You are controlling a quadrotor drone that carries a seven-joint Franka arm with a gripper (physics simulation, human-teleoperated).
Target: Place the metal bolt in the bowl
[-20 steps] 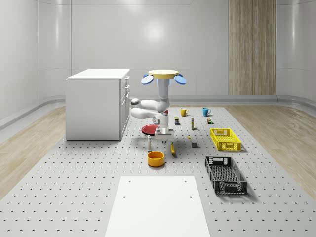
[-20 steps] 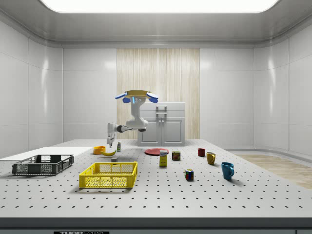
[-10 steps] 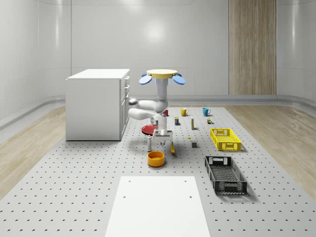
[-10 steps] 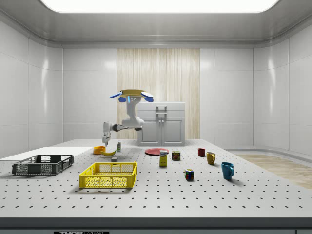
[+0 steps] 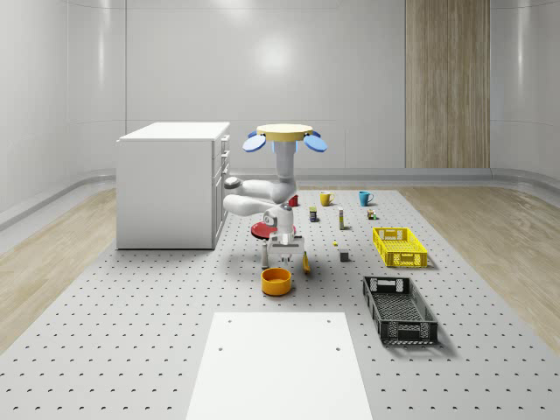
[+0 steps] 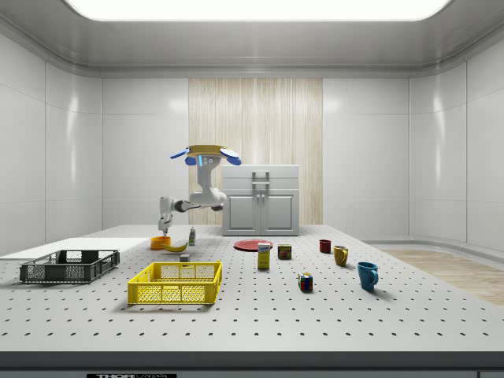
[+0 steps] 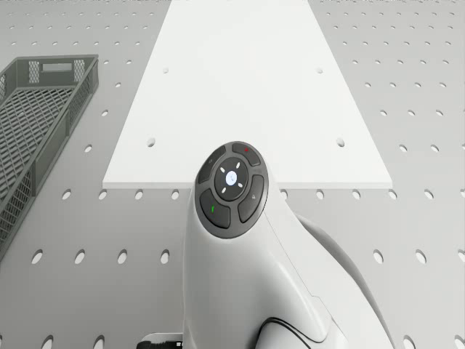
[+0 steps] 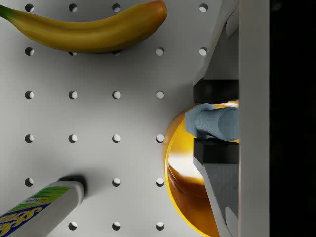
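A grey metal bolt (image 8: 215, 123) lies crosswise between my black finger pads (image 8: 212, 91), and my gripper (image 8: 215, 122) is shut on it. Below it sits the orange bowl (image 8: 180, 182), and the bolt hangs over the bowl's rim. In the whole-scene view the drone (image 5: 284, 133) hovers above the table, with the arm bent down so the gripper (image 5: 285, 251) is just behind and above the bowl (image 5: 276, 281). From the side, the gripper (image 6: 164, 224) hangs over the bowl (image 6: 160, 242).
A banana (image 5: 305, 262) and a small bottle (image 5: 264, 254) lie close behind the bowl. A red plate (image 5: 261, 229) is under the drone. A yellow crate (image 5: 399, 247) and a black crate (image 5: 399, 308) stand to the right, a white cabinet (image 5: 171, 184) to the left, and a white sheet (image 5: 280, 363) in front.
The drone and arm have shifted toward the side view's left, carrying the held bolt from beside the bottle to above the bowl's rim.
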